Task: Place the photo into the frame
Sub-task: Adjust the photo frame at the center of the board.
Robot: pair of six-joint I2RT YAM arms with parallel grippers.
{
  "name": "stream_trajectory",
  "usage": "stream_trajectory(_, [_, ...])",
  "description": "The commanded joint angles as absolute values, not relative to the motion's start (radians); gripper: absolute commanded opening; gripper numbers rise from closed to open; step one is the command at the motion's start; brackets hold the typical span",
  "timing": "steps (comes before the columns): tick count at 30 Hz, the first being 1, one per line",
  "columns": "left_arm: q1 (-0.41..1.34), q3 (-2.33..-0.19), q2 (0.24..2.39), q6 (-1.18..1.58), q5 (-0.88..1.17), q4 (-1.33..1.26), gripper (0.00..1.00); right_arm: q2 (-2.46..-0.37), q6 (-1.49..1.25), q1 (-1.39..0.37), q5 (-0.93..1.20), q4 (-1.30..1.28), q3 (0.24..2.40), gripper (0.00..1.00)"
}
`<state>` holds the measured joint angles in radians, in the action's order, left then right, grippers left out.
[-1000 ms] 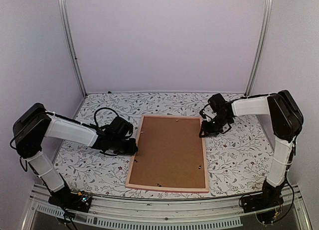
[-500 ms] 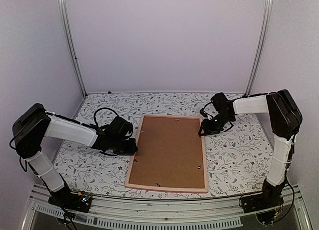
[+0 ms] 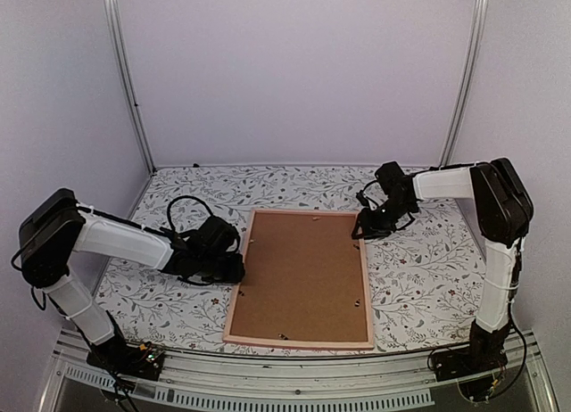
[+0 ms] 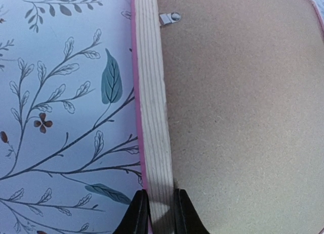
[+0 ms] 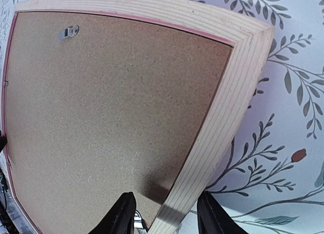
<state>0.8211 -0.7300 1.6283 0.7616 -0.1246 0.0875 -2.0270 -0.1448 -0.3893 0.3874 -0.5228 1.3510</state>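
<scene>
The frame (image 3: 233,303) lies face down in the middle of the table, with pale wood rails and a thin pink outer edge. Brown hardboard backing (image 3: 303,274) fills it. The photo is hidden. My left gripper (image 3: 239,267) is shut on the frame's left rail (image 4: 152,117), one finger on each side of the rail (image 4: 161,213). My right gripper (image 3: 359,234) is at the far right corner. It is open (image 5: 167,219) and straddles the right rail (image 5: 223,117), with a gap on both sides. One finger (image 5: 121,213) is over the backing and the other is over the cloth.
A floral-patterned cloth (image 3: 419,269) covers the table. Small metal turn clips (image 5: 68,31) sit along the backing's edges (image 4: 169,17). White walls and two upright metal posts (image 3: 125,82) enclose the back and sides.
My right gripper's jaws have spread apart and no longer pinch the frame's right rail. The left gripper keeps its grip and has edged slightly toward the near side.
</scene>
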Motion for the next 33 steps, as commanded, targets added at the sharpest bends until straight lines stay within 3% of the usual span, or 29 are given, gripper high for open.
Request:
stream_trajectory(1, [0.877, -0.728, 1.606, 0.758, -0.088, 0.078, 0.06, -2.070, -0.158, -0.388, 0.437, -0.524, 1.429, 0.44])
stream_trajectory(12, [0.943, -0.748, 1.597, 0.780, -0.080, 0.056, 0.16, -2.165, -0.131, -0.387, 0.357, -0.630, 1.588, 0.49])
stream_trajectory(25, [0.947, -0.765, 1.596, 0.790, -0.159, 0.130, 0.32, -1.954, -0.168, -0.387, 0.273, -0.608, 1.363, 0.70])
stream_trajectory(33, [0.947, -0.781, 1.603, 0.782, -0.174, 0.144, 0.35, -1.884, -0.171, -0.387, 0.299, -0.592, 1.268, 0.63])
